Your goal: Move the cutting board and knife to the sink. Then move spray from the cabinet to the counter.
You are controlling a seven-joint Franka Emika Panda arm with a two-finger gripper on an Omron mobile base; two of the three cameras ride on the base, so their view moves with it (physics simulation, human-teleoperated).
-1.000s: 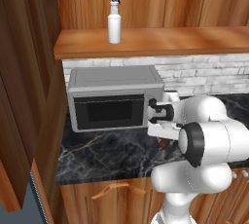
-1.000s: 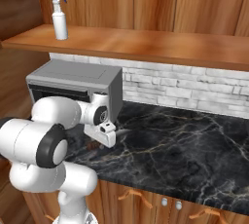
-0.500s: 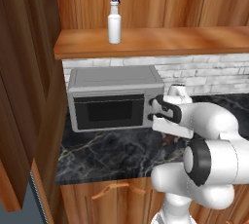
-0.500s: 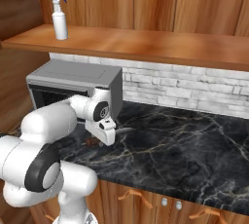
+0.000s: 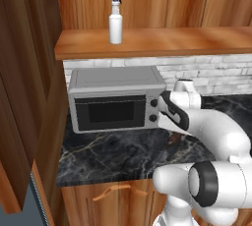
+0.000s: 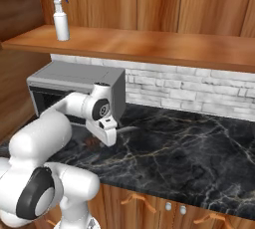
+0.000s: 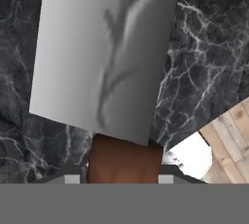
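My gripper [image 7: 119, 178] is shut on the knife's reddish-brown handle [image 7: 124, 162], and the wide silvery blade [image 7: 104, 52] points away from the hand over the black marble counter [image 7: 204, 62]. From the base views the hand [image 6: 106, 134] hangs low over the counter [image 6: 189, 153] by the microwave's right front corner, with the knife blade [image 6: 127, 129] sticking out sideways. The white spray [image 5: 115, 22] [image 6: 61, 16] stands upright on the open wooden cabinet shelf [image 5: 162, 41] [image 6: 149, 47]. The cutting board is out of view.
A grey microwave [image 5: 115, 99] [image 6: 74, 81] sits on the counter [image 5: 113, 154] under the shelf, close to my hand. A white brick wall [image 6: 189, 91] backs the counter. A tall wooden panel [image 5: 24, 87] stands at the left. Cupboards with curved handles [image 6: 137, 198] lie below.
The arm's elbow has swung out to the right and the forearm has turned. The hand with the knife has stayed by the microwave's right front corner.
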